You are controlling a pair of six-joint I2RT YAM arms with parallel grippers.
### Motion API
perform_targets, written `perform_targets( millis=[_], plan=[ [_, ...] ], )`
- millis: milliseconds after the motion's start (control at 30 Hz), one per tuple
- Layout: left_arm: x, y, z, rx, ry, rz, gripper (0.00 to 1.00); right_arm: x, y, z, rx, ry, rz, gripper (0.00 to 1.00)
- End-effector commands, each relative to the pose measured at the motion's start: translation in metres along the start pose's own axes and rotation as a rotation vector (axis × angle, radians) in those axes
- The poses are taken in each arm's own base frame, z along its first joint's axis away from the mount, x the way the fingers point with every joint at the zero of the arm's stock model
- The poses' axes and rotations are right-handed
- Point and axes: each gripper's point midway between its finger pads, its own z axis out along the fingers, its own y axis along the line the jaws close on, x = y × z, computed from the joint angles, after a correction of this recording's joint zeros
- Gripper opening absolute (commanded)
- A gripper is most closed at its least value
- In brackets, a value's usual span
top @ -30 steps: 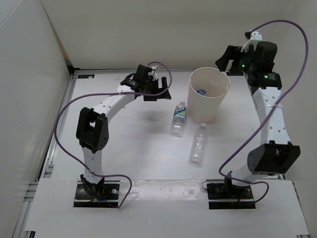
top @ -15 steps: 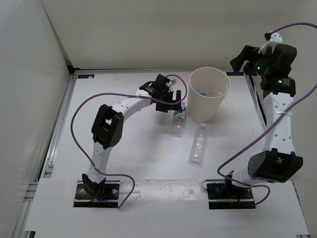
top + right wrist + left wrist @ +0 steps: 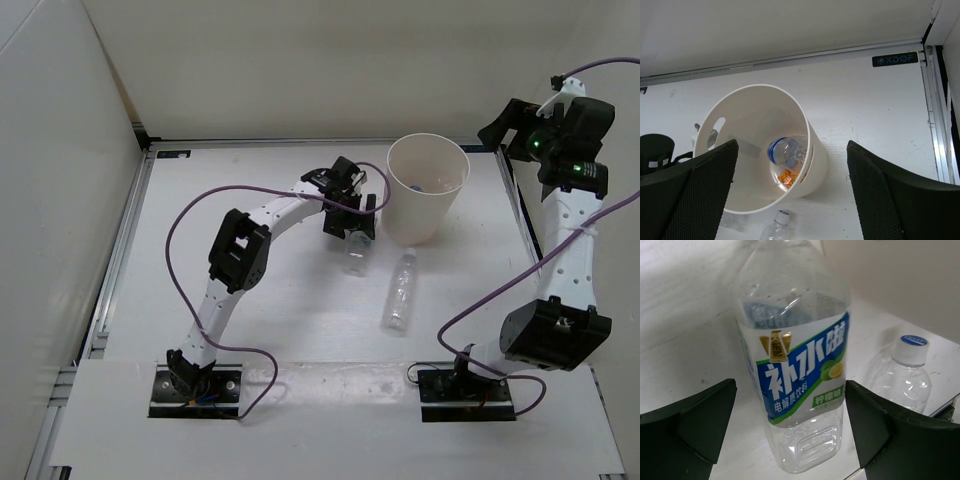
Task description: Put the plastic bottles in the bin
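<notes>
Left gripper [image 3: 790, 415] wide open, straddling labelled bottle [image 3: 800, 380] on bench [image 3: 290, 310], bin's [image 3: 428, 215] 8 o'clock; gaps both sides show only in left wrist view. Plain bottle [image 3: 401, 290] at 6. Right gripper [image 3: 792, 192] wide open, empty; its view shows blue-label bottle [image 3: 787, 151] and orange bottle [image 3: 786, 177] inside bin.

labelled bottle [image 3: 797, 380]: clear, label blue with white characters, green edge band, gold emblem | plain bottle [image 3: 902, 382]: clear, white cap printed blue | bin [image 3: 755, 107]: cream-white | blue-label bottle [image 3: 787, 151]: blue patch through clear wall | orange bottle [image 3: 786, 176]: orange | my left fingers [image 3: 687, 427]: black | my cables [image 3: 170, 240]: purple | my arms [image 3: 280, 210]: white links, black joints | table [image 3: 270, 320]: white
</notes>
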Motion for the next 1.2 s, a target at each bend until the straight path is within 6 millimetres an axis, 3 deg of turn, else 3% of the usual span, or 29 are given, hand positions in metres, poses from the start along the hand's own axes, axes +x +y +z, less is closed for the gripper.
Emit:
perform_targets(
  millis=[0,133,267,300,433,467,500,533,600,633,700,833,1033,1167],
  plan=[
    [0.007,-0.002,-0.008,-0.006,0.021,-0.013,1.00,-0.003,0.002,-0.009,-0.013,-0.013,0.018,0.90],
    [0.010,0.000,-0.010,-0.006,0.035,-0.003,0.92,-0.001,-0.001,-0.008,-0.006,-0.002,0.048,0.90],
    [-0.011,0.002,-0.028,0.006,-0.030,0.018,0.73,-0.004,-0.002,-0.003,-0.009,-0.005,0.054,0.90],
    [-0.019,-0.003,-0.044,0.014,-0.065,0.031,0.71,-0.004,-0.002,-0.001,-0.011,-0.008,0.058,0.90],
    [-0.040,0.010,-0.081,-0.013,-0.152,0.055,0.65,-0.006,-0.002,0.003,-0.014,-0.015,0.075,0.90],
    [-0.048,0.012,-0.099,-0.013,-0.190,0.058,0.62,-0.006,-0.002,0.002,-0.014,-0.015,0.079,0.90],
    [-0.045,0.019,-0.099,-0.026,-0.186,0.060,0.57,-0.004,-0.002,0.004,-0.014,-0.016,0.079,0.90],
    [-0.052,0.016,-0.123,-0.021,-0.235,0.080,0.54,-0.003,-0.002,0.005,-0.007,-0.017,0.084,0.90],
    [-0.046,0.025,-0.120,-0.031,-0.236,0.080,0.52,0.001,-0.001,0.004,-0.009,-0.005,0.087,0.90],
    [-0.047,0.027,-0.133,-0.031,-0.259,0.080,0.52,0.000,0.001,0.002,-0.013,-0.011,0.080,0.90],
    [-0.045,0.030,-0.134,-0.035,-0.265,0.075,0.51,0.004,0.000,0.003,-0.014,0.000,0.085,0.90],
    [-0.054,0.037,-0.156,-0.048,-0.314,0.059,0.41,0.008,-0.001,0.000,-0.009,0.007,0.080,0.90],
    [-0.073,0.025,-0.186,-0.027,-0.419,0.112,0.40,0.015,0.001,0.000,-0.011,0.021,0.091,0.90],
    [-0.093,0.011,-0.208,0.004,-0.506,0.150,0.34,0.018,0.002,0.000,-0.013,0.026,0.087,0.90]
  ],
)
